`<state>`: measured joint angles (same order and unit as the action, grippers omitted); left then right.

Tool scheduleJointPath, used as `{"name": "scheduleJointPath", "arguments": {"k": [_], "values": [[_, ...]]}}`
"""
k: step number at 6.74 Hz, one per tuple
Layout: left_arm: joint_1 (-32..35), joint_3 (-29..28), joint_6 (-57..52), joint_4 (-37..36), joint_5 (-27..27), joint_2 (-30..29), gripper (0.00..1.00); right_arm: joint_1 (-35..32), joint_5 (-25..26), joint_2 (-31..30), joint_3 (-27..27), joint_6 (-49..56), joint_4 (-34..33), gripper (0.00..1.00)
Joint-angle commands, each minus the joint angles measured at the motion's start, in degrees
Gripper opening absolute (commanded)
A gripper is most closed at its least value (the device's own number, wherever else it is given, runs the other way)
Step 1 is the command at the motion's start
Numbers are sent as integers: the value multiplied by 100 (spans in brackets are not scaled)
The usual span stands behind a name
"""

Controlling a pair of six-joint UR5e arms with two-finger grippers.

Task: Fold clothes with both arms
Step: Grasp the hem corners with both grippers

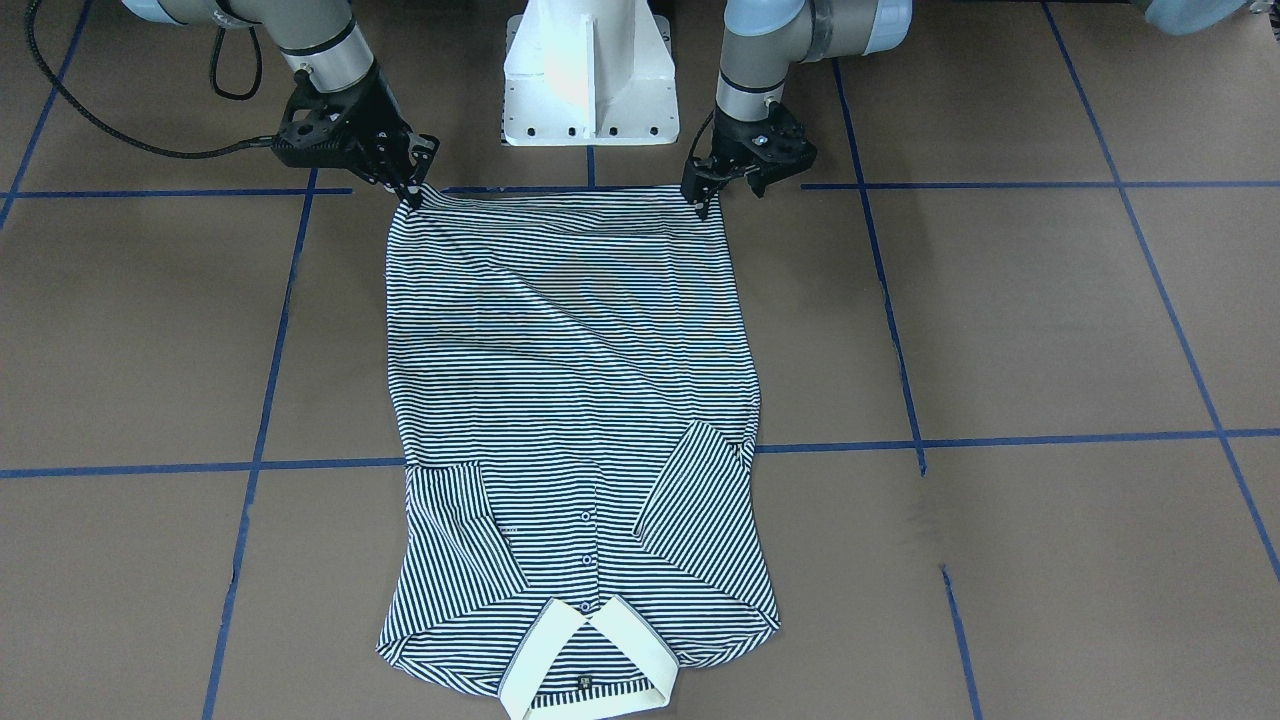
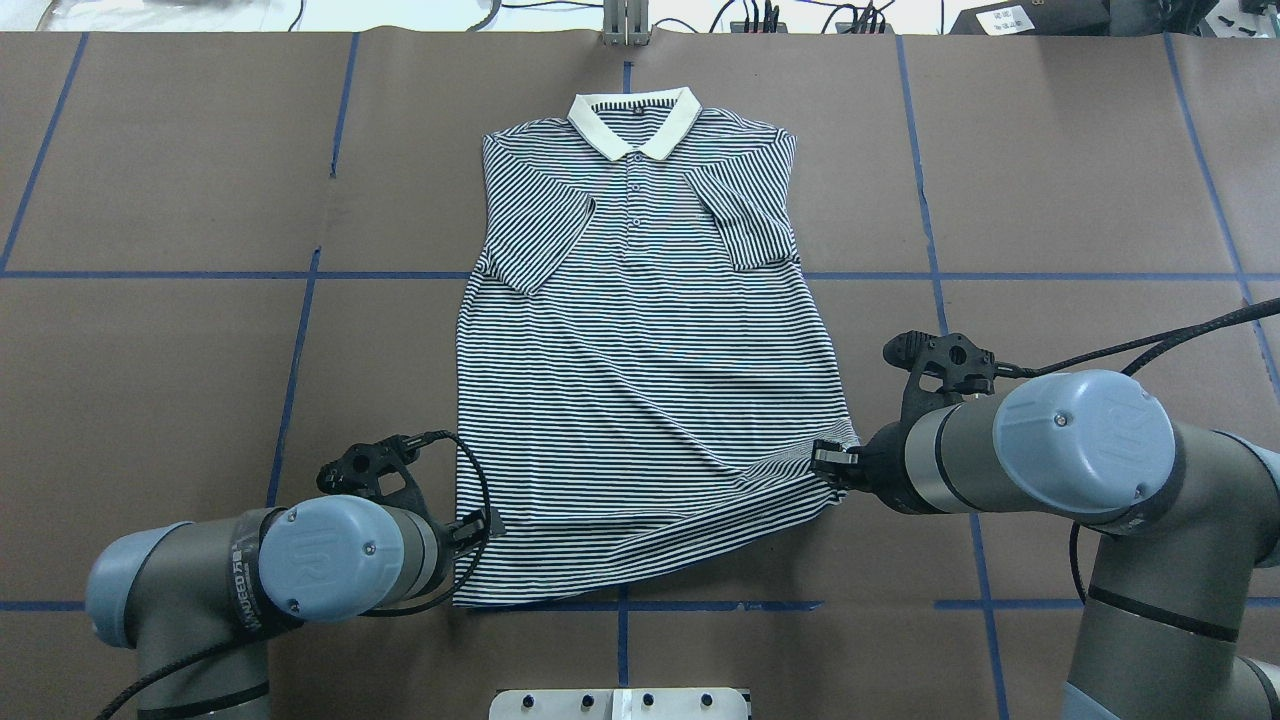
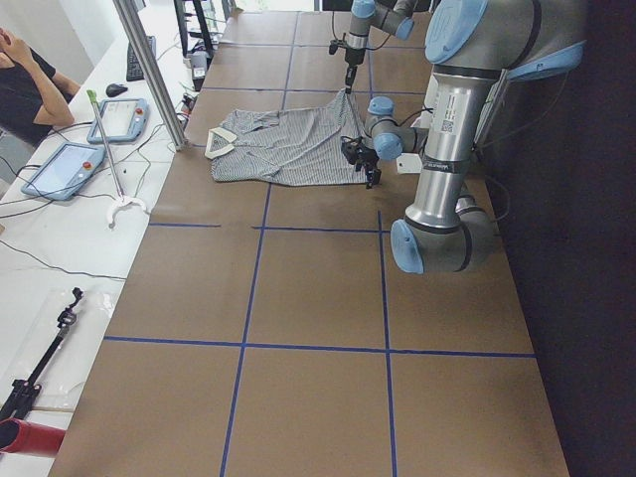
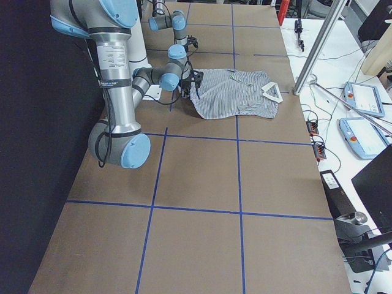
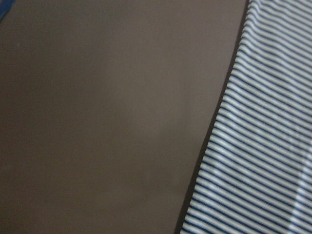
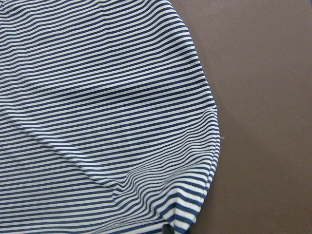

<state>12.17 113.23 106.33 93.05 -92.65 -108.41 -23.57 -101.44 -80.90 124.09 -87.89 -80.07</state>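
The striped polo shirt (image 2: pixel 640 370) lay face up and flat on the brown table (image 2: pixel 160 380), its cream collar (image 2: pixel 634 122) at the far end from the robot and its hem nearest the white pedestal base (image 1: pixel 590 75). Both short sleeves were folded inward over the chest, on either side of the button placket. Blue tape lines (image 2: pixel 290 370) crossed the table under and around the shirt.

The left gripper (image 1: pixel 703 195) stood at the hem corner on the robot's left, its tips pointing down onto the edge of the cloth in the front-facing view. Whether the tips actually pinched the hem could not be told; the left wrist view showed only the shirt's side edge against bare table, with no fingers in sight.

The right gripper (image 1: pixel 413 190) stood at the opposite hem corner, tilted in toward the shirt, with its tips touching the corner of the fabric. In the overhead view that corner appeared drawn slightly toward the gripper, and wrinkles ran across the lower body of the shirt from there. The right wrist view showed the rounded hem corner bunched near the bottom of the picture, with a dark tip just at the cloth's edge, so the gripper seemed clamped on the hem corner.

The two arms were set well apart, one at each end of the hem, with the shirt stretched out away from them.
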Motion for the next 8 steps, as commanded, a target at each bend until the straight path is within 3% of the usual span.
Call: {"name": "scheduleJointPath", "arguments": {"k": [1, 3, 4, 6, 7, 8], "values": [[-249, -29, 186, -50, 19, -22, 99, -7, 10, 4, 2, 0, 0, 0], [-259, -29, 257, -59, 19, -66, 84, -7, 2, 4, 2, 0, 0, 0], [-250, -29, 257, -59, 19, -84, 70, -15, 2, -5, 10, 0, 0, 0], [-259, -29, 257, -181, 19, -162, 23, -16, 2, -5, 10, 0, 0, 0], [-276, -29, 248, -382, 19, -293, 7, -16, 2, -5, 10, 0, 0, 0], [-311, -12, 240, -384, 10, -321, 0, -16, 2, -5, 10, 0, 0, 0]]}}
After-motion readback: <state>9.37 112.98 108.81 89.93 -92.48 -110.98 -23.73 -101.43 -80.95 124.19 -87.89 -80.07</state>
